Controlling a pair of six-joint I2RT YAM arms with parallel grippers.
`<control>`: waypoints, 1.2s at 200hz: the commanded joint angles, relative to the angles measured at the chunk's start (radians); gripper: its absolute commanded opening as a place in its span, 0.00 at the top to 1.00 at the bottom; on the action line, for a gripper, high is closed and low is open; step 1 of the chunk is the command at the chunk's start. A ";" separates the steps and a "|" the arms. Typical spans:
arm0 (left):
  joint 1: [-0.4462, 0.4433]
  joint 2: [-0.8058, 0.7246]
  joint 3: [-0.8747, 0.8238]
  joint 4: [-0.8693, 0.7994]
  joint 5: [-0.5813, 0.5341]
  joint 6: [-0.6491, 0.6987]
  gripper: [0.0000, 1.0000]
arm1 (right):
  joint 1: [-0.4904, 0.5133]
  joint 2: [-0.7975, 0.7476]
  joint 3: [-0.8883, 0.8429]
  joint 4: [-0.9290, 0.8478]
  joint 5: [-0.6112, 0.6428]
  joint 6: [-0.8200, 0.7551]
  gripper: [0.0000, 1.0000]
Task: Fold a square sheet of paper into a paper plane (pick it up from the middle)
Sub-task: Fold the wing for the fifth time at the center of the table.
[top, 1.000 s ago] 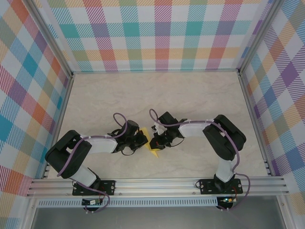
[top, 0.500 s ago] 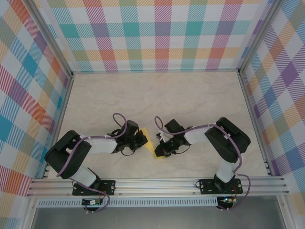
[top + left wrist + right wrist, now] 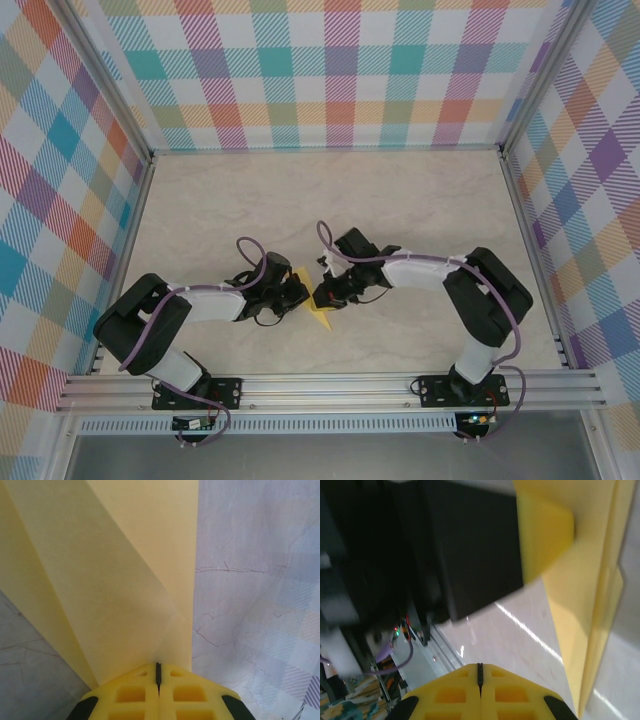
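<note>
The yellow sheet of paper (image 3: 320, 313) lies folded on the table between my two grippers, near the front edge. In the left wrist view the paper (image 3: 110, 580) shows layered flaps and diagonal creases. My left gripper (image 3: 299, 292) is shut, its tips (image 3: 158, 669) resting on the left side of the paper's middle. My right gripper (image 3: 322, 296) is shut with nothing between its jaws (image 3: 480, 669); it hovers just beside the paper (image 3: 585, 595), facing the left gripper's yellow fingertip (image 3: 545, 535), which sits on the sheet.
The marble-look table (image 3: 400, 200) stretches open behind and to both sides of the arms. Plaid walls (image 3: 340, 80) enclose it on three sides. An aluminium rail (image 3: 330, 385) runs along the near edge.
My right gripper swung toward the near edge of the paper, then came back up beside the left gripper's tip. The left gripper stayed put on the paper.
</note>
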 commanded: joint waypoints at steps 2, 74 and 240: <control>0.015 0.016 -0.017 -0.078 -0.060 0.009 1.00 | 0.007 0.071 0.003 0.043 0.034 0.074 0.96; 0.015 0.058 -0.006 -0.057 -0.049 0.013 1.00 | 0.005 0.137 -0.092 0.024 0.076 0.053 0.99; 0.083 -0.002 0.047 -0.122 -0.044 0.094 0.95 | -0.002 0.237 -0.076 -0.102 0.111 -0.005 1.00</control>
